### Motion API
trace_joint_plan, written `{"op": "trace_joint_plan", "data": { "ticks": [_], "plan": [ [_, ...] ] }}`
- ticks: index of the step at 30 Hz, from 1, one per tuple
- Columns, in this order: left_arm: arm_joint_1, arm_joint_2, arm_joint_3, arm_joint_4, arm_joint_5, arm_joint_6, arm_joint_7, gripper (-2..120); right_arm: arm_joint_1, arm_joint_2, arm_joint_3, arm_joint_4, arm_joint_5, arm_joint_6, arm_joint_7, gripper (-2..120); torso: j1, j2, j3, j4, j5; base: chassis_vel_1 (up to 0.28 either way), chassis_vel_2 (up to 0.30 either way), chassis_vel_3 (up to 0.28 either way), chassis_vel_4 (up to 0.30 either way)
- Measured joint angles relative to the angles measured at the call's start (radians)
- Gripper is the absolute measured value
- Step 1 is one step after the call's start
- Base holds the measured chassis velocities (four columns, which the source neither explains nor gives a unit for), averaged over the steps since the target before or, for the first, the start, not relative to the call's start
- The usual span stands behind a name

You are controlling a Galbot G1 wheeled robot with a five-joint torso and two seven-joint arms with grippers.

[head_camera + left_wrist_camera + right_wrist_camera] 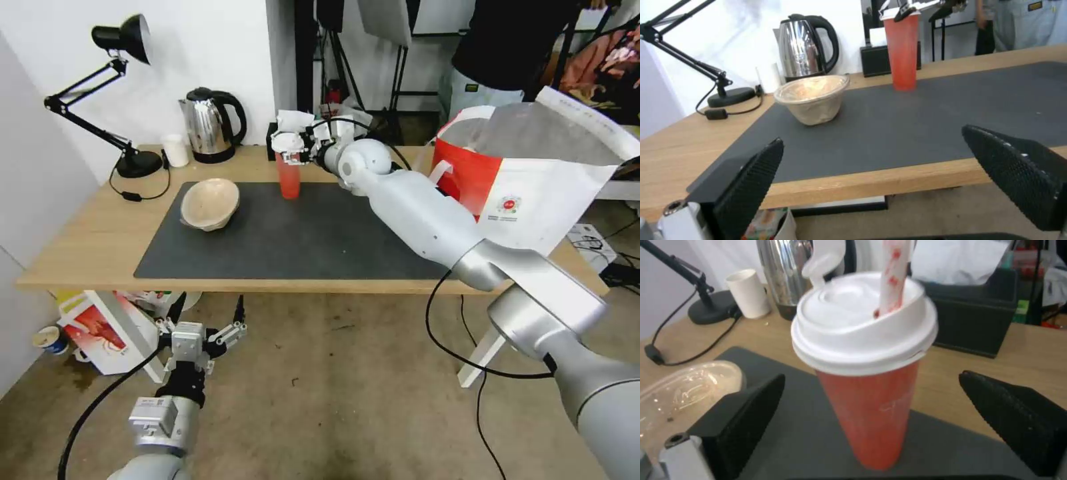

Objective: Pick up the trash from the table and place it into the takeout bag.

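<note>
My right gripper is stretched far out over the table, its two black fingers spread wide on either side of the red cup without touching it; the cup stands upright between them on the far part of the dark grey mat, and its white lid with a red-and-white straw pushed through it sits just above the level of my fingertips. Just beyond the cup from this hand is a black tissue box, and further off to one side stand a steel kettle, a small white cup and a black desk lamp along the table's back edge. Nearer to me than the cup, and off to my left of this hand, the beige fibre bowl rests tilted on the mat under a clear cover. To the right of my outstretched arm the takeout bag stands open at the table's end, its silver lining showing. My left gripper hangs low in front of the table's near edge, below the tabletop, with its fingers wide apart and nothing between them; from it the bowl is straight ahead on the mat and the cup further back. On the floor beside that hand lies a smaller white bag with a red picture.
</note>
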Motion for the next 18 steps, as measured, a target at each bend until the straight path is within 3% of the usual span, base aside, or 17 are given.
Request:
{"op": "trace_joint_plan", "data": {
  "ticks": [18],
  "plan": [
    [0.0,0.0,0.0,0.0,0.0,0.0,0.0,100,-0.004,0.059,0.001,-0.082,-0.068,0.025,-0.027,100,0.0,0.0,0.0,0.0,0.0001,0.0,0.0,0.0,0.0]
  ]
}}
